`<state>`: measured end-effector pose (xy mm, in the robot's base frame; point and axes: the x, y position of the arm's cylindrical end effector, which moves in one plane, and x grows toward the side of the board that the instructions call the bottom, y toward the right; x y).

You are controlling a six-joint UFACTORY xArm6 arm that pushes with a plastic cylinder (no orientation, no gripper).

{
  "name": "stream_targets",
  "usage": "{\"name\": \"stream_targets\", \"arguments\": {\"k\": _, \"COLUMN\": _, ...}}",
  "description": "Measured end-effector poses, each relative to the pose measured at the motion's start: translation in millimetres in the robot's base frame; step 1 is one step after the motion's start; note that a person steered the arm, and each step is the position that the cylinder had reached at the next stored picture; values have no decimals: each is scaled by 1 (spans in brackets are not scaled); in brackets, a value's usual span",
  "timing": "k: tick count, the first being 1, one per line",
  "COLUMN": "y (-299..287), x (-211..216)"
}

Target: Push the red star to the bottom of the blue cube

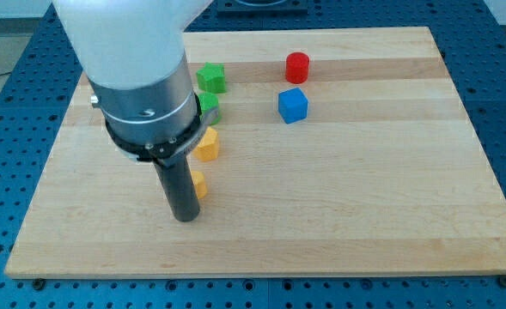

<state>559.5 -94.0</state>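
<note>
The blue cube [293, 105] sits on the wooden board [364, 189] right of centre, toward the view's top. No red star shows anywhere; the arm's body [141, 77] hides part of the board at the upper left. A red cylinder [297, 66] stands just above the blue cube. My tip [185, 220] rests on the board at the lower left, far to the left of and below the blue cube. The rod stands in front of a small yellow block [200, 184].
A green star [210, 77] and a green block [209, 106], half hidden by the arm, lie at the upper left. A second yellow block [208, 144] lies below them. The board's edges border a blue perforated table [3, 172].
</note>
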Motion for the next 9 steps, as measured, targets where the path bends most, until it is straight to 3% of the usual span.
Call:
{"name": "stream_targets", "arguments": {"k": 1, "y": -70, "x": -4}}
{"name": "stream_targets", "arguments": {"k": 2, "y": -113, "x": -62}}
{"name": "stream_targets", "arguments": {"k": 5, "y": -36, "x": -126}}
{"name": "stream_targets", "arguments": {"k": 7, "y": -56, "x": -201}}
{"name": "stream_targets", "arguments": {"k": 9, "y": -118, "x": -227}}
